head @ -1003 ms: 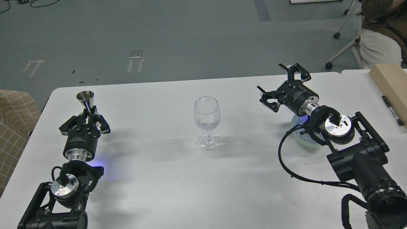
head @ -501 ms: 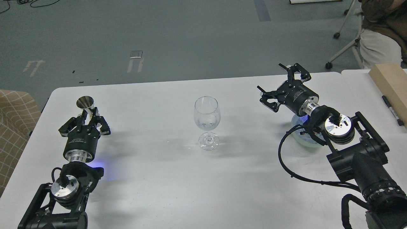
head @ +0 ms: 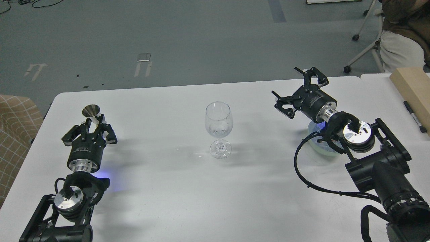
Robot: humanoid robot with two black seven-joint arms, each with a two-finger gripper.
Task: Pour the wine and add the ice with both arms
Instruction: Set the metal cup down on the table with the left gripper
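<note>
Left gripper (head: pixel 90 128): loosening around steel jigger (head: pixel 91 111).
Right gripper (head: pixel 300 90): fingers spread, empty.
Wine glass (head: pixel 218 128): probably fragile, slippery (grip the stem).

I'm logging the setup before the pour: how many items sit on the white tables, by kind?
Wine glass: 1
Metal cup: 0
Pale bowl: 1
Black marker: 1
Tan box: 1
Total: 4

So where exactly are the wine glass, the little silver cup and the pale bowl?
wine glass (head: pixel 218 120), head view, on the middle of its bowl.
silver cup (head: pixel 91 111), head view, on its open mouth, just beyond the left claw.
pale bowl (head: pixel 315 127), head view, on its rim showing behind the right arm.
</note>
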